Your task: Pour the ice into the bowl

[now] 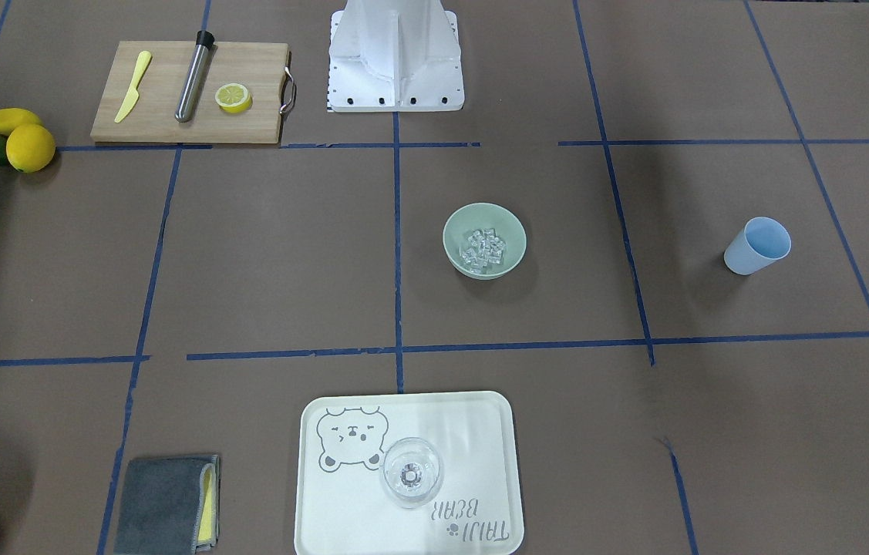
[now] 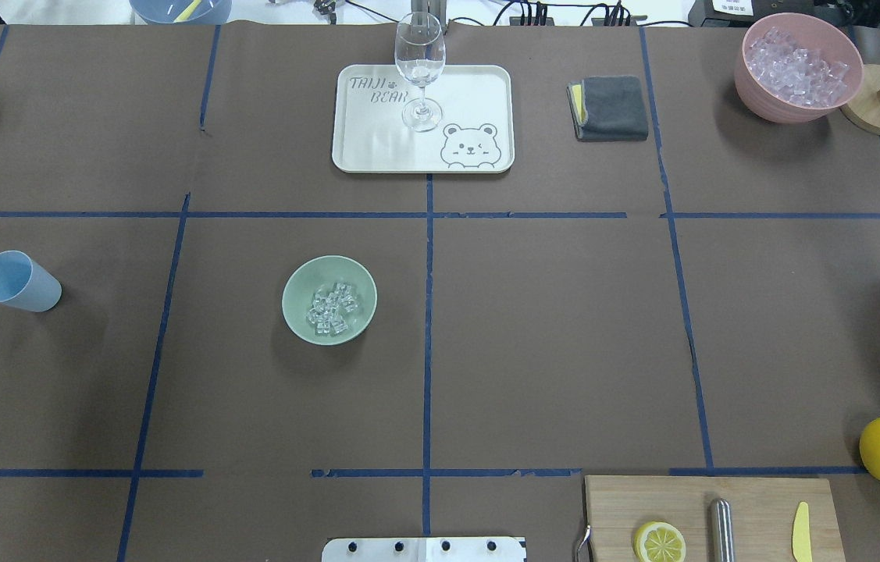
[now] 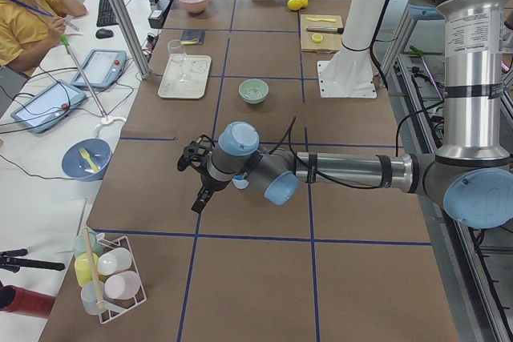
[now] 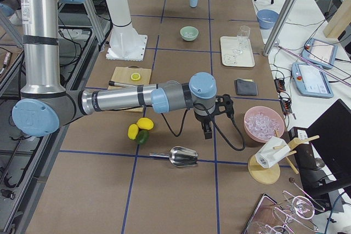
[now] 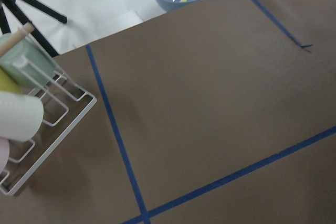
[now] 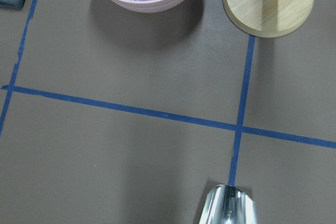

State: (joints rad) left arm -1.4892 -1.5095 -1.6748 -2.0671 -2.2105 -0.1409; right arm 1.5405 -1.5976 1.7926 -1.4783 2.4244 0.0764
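Both grippers hung well above the ends of the table [image 2: 564,351]; whether the left gripper [image 3: 187,158] or the right gripper [image 4: 227,106] was open or closed could not be told. Mid-table, the ice [image 2: 333,306] lay inside the bowl [image 2: 295,314], so pouring looked finished; beyond stood the pink container [image 2: 767,105].

I take the bowl [image 2: 299,293] as my marker. The ice [image 2: 333,307] lies in it. Well off to the robot's left of the bowl stands the cup [image 2: 18,282]. Beyond the bowl, away from the robot and slightly to the robot's right, sits the tray [image 2: 377,140], with the wine glass [image 2: 418,70] standing on it. Further right of the bowl on that far side I see the folded cloth [image 2: 611,108], then the large ice container [image 2: 791,109]. Nearer the robot than the bowl, well to the right, lies the cutting board [image 2: 760,507], carrying a lemon half [image 2: 660,542], a rod [image 2: 721,531] and a knife [image 2: 800,531].
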